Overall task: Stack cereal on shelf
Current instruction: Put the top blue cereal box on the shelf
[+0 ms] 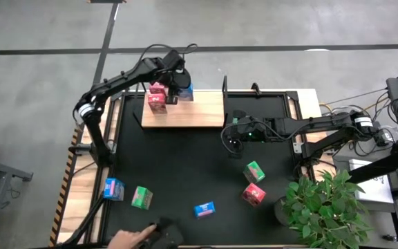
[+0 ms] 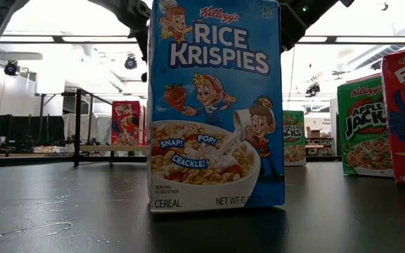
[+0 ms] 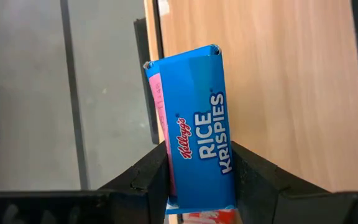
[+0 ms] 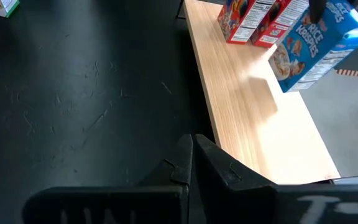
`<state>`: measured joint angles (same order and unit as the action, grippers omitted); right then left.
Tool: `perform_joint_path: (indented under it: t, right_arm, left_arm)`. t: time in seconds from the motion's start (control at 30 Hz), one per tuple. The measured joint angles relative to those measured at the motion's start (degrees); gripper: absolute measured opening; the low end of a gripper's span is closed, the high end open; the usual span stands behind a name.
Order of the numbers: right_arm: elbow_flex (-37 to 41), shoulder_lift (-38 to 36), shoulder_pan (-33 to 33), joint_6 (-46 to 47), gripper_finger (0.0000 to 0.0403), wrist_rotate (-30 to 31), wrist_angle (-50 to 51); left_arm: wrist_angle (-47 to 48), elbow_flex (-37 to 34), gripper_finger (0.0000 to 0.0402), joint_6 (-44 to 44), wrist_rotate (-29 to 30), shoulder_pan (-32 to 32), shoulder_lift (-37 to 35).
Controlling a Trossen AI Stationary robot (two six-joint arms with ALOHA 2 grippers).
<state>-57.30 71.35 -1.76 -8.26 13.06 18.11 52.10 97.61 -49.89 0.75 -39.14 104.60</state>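
Observation:
My left gripper (image 1: 178,86) is over the far left part of the light wooden shelf (image 1: 199,111), shut on a blue cereal box (image 3: 194,118). Two pink-red boxes (image 1: 157,97) stand on the shelf beside it. My right gripper (image 4: 192,146) is shut and touches nothing; it hovers over the black mat just right of the shelf (image 4: 260,130). On the near part of the mat stand two green boxes (image 1: 254,170) (image 1: 141,198), two blue boxes (image 1: 204,209) (image 1: 113,188) and one pink-red box (image 1: 253,194). My left gripper pinches the blue box between its two fingers (image 3: 157,168), one on each broad face, near its upper end (image 3: 201,186). The fingers come from above, pointing down. In the right wrist view the box (image 4: 312,43) hangs tilted, lifted clear above the board.
A person's hand (image 1: 126,238) shows at the table's near edge. A potted plant (image 1: 323,207) stands at the near right corner. Thin black posts (image 1: 224,84) rise at the shelf's ends. The board's right half and the mat's middle are bare.

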Motion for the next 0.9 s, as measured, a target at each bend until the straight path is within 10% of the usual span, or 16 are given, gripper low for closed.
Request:
perform_joint_path:
  t: [0.9]
  right_arm:
    - [0.0,0.0,0.0,0.3,0.0009,0.0,0.1]
  left_arm:
    - [1.9,2.9,0.019,0.0,0.1,-0.6,3.1]
